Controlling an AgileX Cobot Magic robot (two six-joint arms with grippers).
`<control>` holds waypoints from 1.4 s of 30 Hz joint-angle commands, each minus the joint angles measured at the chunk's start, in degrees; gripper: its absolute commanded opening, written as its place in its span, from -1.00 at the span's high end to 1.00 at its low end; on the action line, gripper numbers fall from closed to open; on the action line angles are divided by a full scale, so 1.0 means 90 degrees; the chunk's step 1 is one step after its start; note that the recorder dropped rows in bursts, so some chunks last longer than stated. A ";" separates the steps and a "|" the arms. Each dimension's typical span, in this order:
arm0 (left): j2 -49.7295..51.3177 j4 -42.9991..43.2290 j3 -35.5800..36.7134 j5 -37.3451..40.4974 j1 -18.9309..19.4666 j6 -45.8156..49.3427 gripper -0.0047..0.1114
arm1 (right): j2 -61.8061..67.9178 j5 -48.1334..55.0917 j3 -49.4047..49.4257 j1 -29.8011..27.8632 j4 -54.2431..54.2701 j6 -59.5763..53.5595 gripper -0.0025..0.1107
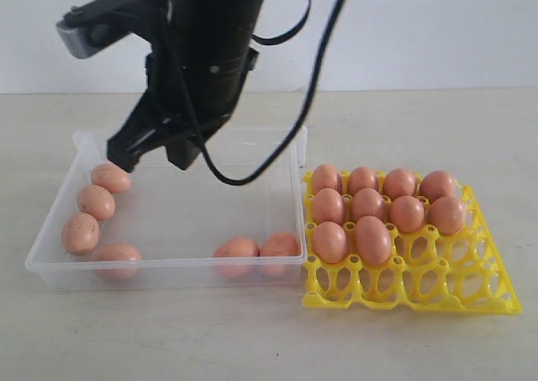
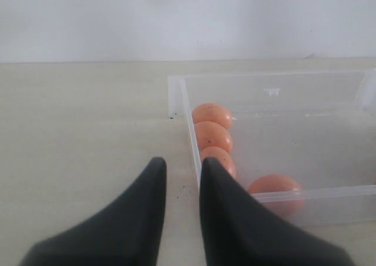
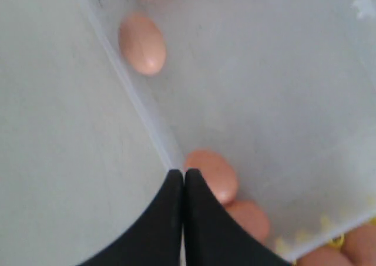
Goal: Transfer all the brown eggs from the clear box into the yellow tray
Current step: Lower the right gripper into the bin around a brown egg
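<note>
**A:** Where does everything lie?

**B:** Ten brown eggs [image 1: 368, 204] sit in the yellow tray [image 1: 412, 301]; the tray touches the clear box [image 1: 176, 267] on the side toward the bench's right edge. Six more lie in the box: four in a line along the wall facing the left edge, and two just beside each other against the wall toward the near edge.

**A:** And the grippers?

**B:** The right gripper [image 3: 184, 173] hangs above the box, well left of the pair [image 3: 211, 177]; its jaws are pressed together with nothing between them. The left gripper [image 2: 182, 163] sits raised toward the bench's near-left corner, outside the box; its jaws stand a slim gap apart, empty.

**A:** So how should the pick go?

**B:** I'd judge an egg in the line of four to be the target; part the jaws wide before descending, since closed tips would strike a shell. Come down plumb over the egg farther from the tray, one finger on its free side, the other slipping between the two; keep off the wall. Squeeze gently, since smooth ovals can squirt sideways; lift straight, then lower into an open cup in the third row.
</note>
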 commanded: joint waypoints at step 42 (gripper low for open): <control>-0.0012 -0.0038 -0.0017 -0.0183 -0.0021 -0.0061 0.55 | 0.3160 -0.1329 -0.1971 0.0001 0.1924 -0.1720 -0.19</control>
